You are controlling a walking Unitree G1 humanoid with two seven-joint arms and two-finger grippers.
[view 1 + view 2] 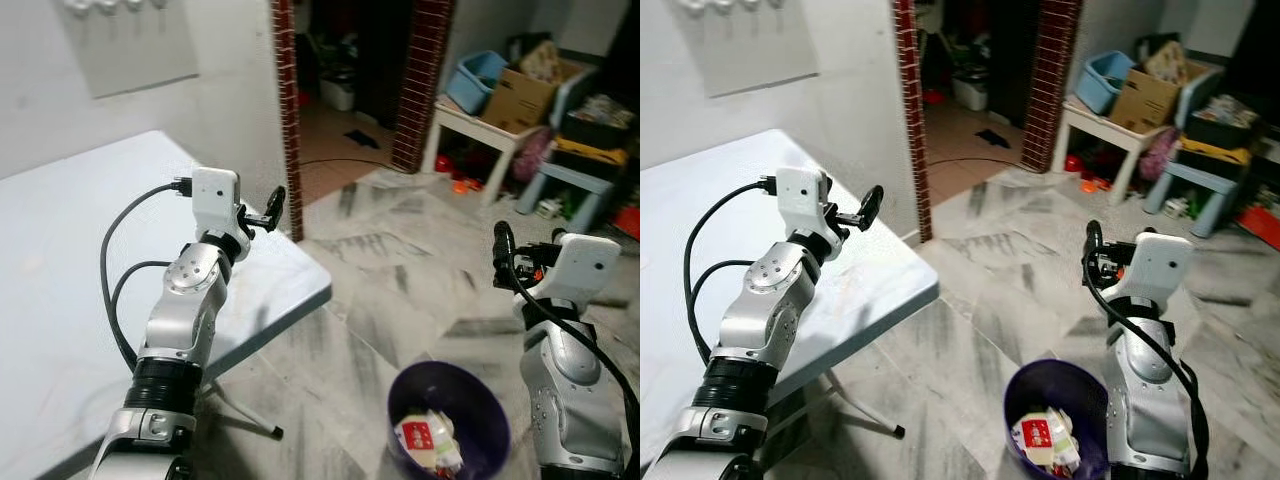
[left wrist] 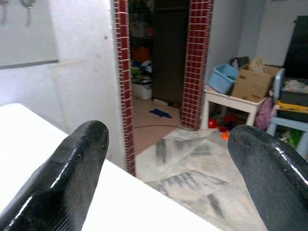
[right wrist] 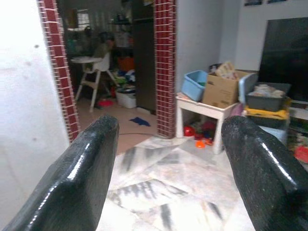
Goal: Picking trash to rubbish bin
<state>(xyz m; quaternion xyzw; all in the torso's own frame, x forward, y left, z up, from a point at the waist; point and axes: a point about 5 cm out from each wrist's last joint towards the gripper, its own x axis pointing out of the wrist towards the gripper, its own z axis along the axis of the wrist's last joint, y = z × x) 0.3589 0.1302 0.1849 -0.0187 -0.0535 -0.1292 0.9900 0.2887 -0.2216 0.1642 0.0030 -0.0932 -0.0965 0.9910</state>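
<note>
Left claw (image 1: 270, 212) released, empty, raised over the white bench (image 1: 60, 230) edge. Right claw (image 3: 166, 173) also spread wide and empty, above the floor. Trash (image 1: 428, 440) sits inside the purple bin (image 1: 480, 400) beside the right arm.

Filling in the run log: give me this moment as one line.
left tool: open, empty, over table edge | right tool: open, empty | bin: on floor, trash inside

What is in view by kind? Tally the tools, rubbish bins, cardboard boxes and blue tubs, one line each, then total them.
tools: 2, the left tool and the right tool
rubbish bin: 1
cardboard box: 1
blue tub: 1
total: 5
</note>
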